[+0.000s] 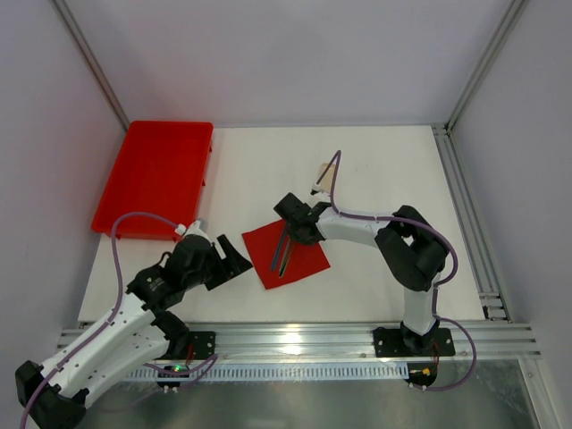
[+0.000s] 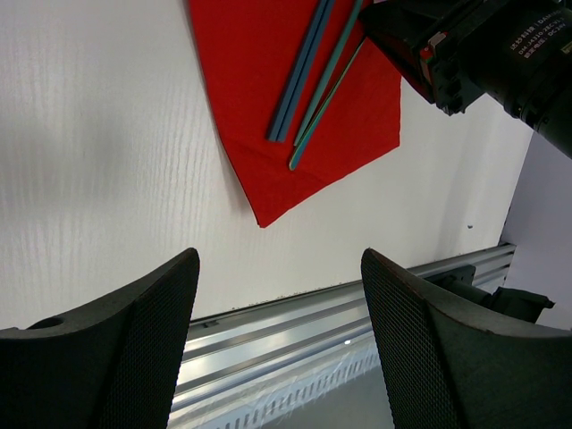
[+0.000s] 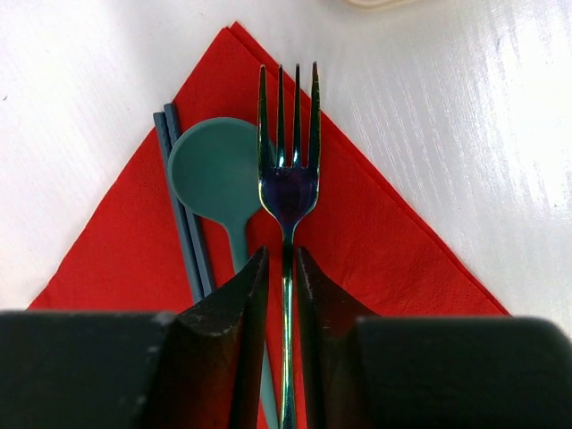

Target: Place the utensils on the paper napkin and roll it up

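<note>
Spoon (image 3: 210, 170) and chopsticks (image 3: 183, 223) lie on napkin (image 3: 375, 232). Fork (image 3: 288, 179) is there too, its handle between the right gripper (image 3: 281, 259) jaws, which are nearly together; I cannot tell if they clamp it. Left gripper (image 2: 279, 259) is wide apart and empty, beside the napkin. I judge placing nearly done, rolling unstarted.

On the right wrist camera the fork's (image 3: 288, 192) handle runs down between the right tool's (image 3: 282, 256) fingers and off the bottom edge. Those fingers hide the spoon's (image 3: 213, 170) stem, the near ends of the chopsticks (image 3: 183, 223) and the napkin's (image 3: 384, 241) near corner. A pale thing (image 3: 380, 3) is clipped by the top edge. From overhead, the utensils (image 1: 282, 250) look too small to tell apart.
</note>
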Robot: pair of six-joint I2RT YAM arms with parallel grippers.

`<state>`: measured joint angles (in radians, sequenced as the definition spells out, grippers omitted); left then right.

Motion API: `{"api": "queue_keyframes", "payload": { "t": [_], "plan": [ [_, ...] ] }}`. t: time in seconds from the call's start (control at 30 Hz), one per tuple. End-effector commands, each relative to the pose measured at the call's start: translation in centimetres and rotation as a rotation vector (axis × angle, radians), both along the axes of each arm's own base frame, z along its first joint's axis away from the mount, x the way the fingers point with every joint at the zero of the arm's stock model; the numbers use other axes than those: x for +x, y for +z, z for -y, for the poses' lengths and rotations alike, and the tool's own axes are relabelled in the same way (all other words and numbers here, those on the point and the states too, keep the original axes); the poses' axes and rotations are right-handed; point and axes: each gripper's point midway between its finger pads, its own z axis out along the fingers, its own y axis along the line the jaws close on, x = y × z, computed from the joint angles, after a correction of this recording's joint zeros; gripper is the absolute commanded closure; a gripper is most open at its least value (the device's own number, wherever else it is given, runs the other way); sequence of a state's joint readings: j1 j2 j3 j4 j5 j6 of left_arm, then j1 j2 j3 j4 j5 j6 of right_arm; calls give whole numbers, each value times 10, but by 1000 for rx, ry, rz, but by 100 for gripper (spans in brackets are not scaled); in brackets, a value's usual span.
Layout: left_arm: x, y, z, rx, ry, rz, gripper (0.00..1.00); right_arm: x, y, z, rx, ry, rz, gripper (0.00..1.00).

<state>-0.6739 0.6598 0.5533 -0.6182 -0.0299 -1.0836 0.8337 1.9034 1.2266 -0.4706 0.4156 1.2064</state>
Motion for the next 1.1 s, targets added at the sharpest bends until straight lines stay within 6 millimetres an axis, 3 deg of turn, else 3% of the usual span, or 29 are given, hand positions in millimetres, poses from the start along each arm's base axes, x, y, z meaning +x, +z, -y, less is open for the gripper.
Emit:
{"api": "queue_keyframes", "payload": {
  "t": [0.0,0.2,0.3,0.53,0.57,0.7,0.83,0.9,1.07],
  "plan": [
    [7,14,7,-28,-14,43,25,15,18,-9,35,-9,57,77],
    [4,1,10,-22,-27,7,25,13,28,-10,37,16,74,70],
    [-1,-9,15,-35,-48,-33,25,10,42,-8,37,29,102,66],
    [-6,-28,23,-64,-46,-107,26,0,67,21,-50,71,190,58],
    [-6,-31,24,-70,-43,-119,26,2,80,23,-51,94,233,57],
    [-8,-44,32,-105,-35,-177,27,15,96,34,-99,160,351,49],
    [-7,-54,47,-148,-47,-232,29,38,110,29,-97,220,422,49],
    [-9,-65,51,-140,-47,-267,30,40,110,31,-120,245,462,49],
    [-6,-74,59,-141,-27,-298,34,40,83,46,-55,243,565,49]
  ]
}}
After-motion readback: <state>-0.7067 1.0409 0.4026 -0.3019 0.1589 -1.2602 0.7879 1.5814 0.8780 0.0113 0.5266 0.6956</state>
